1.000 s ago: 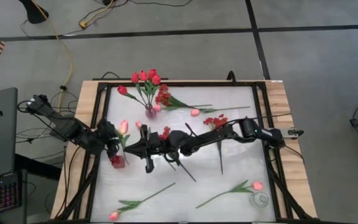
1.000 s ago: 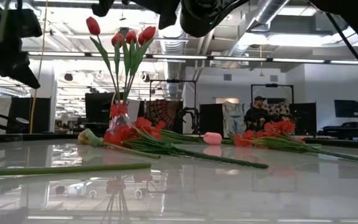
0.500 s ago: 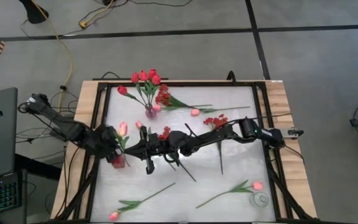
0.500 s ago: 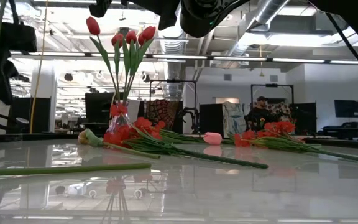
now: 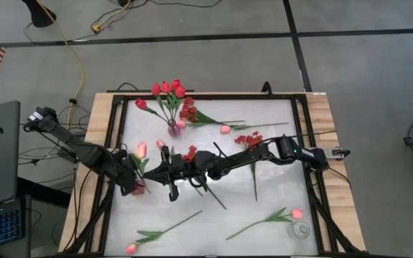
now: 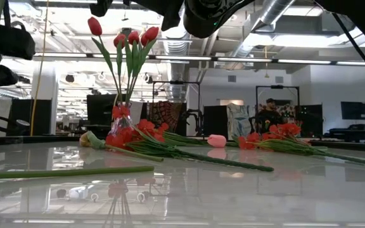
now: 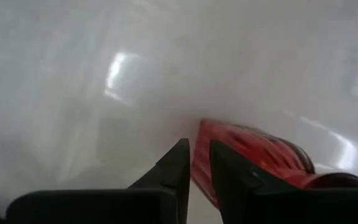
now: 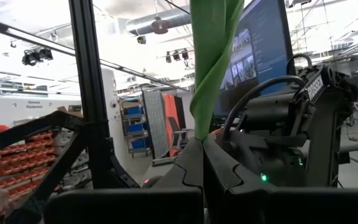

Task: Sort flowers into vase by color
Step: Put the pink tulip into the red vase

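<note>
A pink tulip stands upright at about nine o'clock on the white table, its green stem pinched between the closed fingers of the right gripper, whose arm stretches across from the three o'clock side. In the right wrist view the stem and a leaf rise straight out of the closed fingertips.

Just below the tulip, toward eight o'clock, a red vase sits on the table, partly hidden under the left gripper. In the left wrist view that gripper's fingers are only slightly apart and hold nothing, with the ribbed red vase right beside them; whether they touch it is hard to say.

At about eleven o'clock a clear vase holds red tulips, seen tall in the low view. Around its foot lie sprays of small red blossoms, and a second spray lies near the centre, close to the right arm. A loose pink tulip lies between them.

Toward six o'clock two more pink tulips lie flat on the table: one near the seven o'clock corner, the other near five o'clock, beside a small clear round object.
</note>
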